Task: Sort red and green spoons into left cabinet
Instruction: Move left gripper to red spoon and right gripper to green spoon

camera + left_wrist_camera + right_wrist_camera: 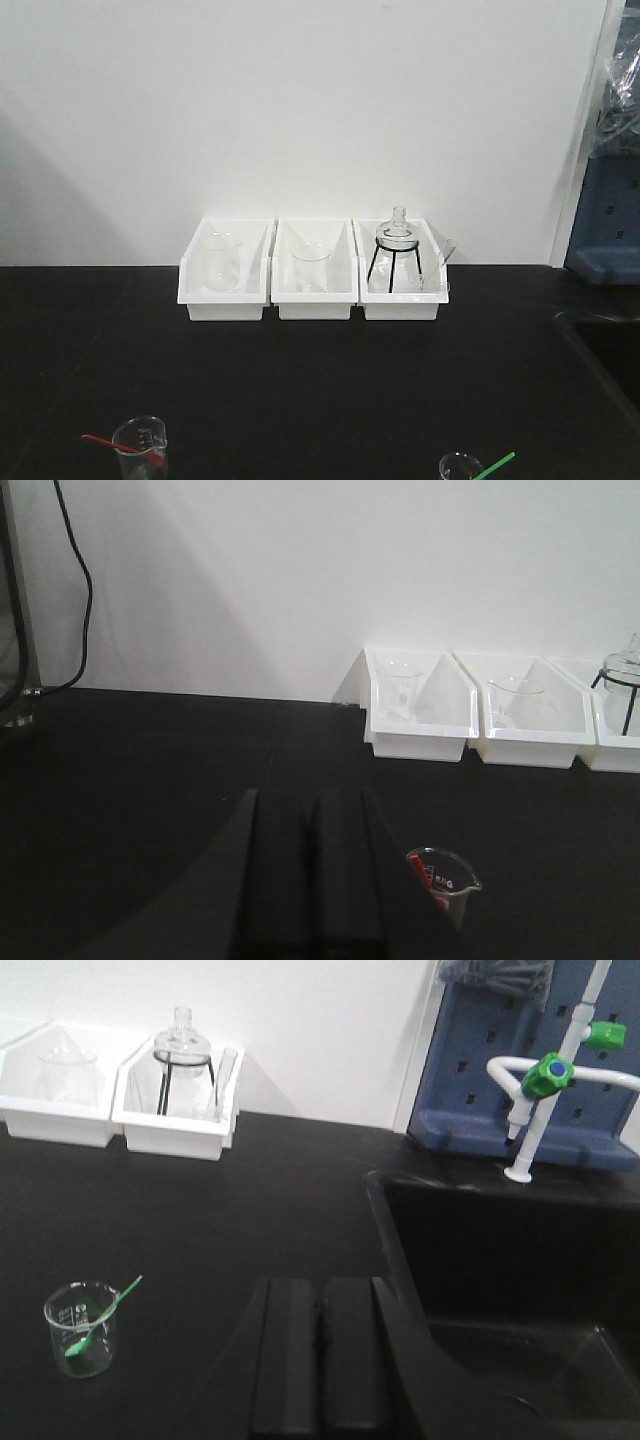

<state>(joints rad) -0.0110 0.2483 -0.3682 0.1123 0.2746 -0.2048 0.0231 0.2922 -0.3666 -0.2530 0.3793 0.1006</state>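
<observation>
The closed tool [310, 810] sits bottom centre over the desk [140, 780]; lower right, a beaker [452, 892] holds the red spoon [424, 870]; bins [420, 720] mid-right.

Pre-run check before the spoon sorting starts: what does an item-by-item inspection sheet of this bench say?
Surface: black table, no spills seen.
Job's things: red spoon leaning in a beaker; green spoon leaning in a second beaker; cabinet not identifiable.
Clutter: three white bins of glassware along the wall.
Grippers: left gripper and right gripper both shut, holding nothing.
Cables: one black cable hanging down the wall at far left.
Surroundings: black sink, white tap, blue rack, white wall.
</observation>
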